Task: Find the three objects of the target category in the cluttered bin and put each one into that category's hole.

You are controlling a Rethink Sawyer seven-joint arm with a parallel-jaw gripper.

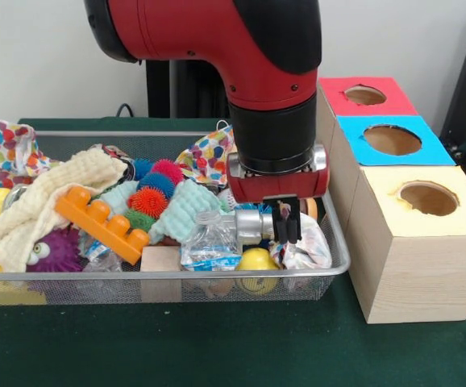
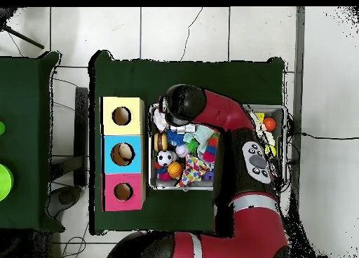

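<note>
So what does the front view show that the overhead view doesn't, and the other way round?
Front only: the end effector lowered into the bin at the end nearest the yellow hole, plus the orange toy brick and cream cloth.

Overhead only: a soccer ball, the tiled floor and a second green table. The red arm hides the end effector there.

Both: the bin, the arm, and the yellow hole, blue hole and red hole in a row.

No text can be read.
</note>
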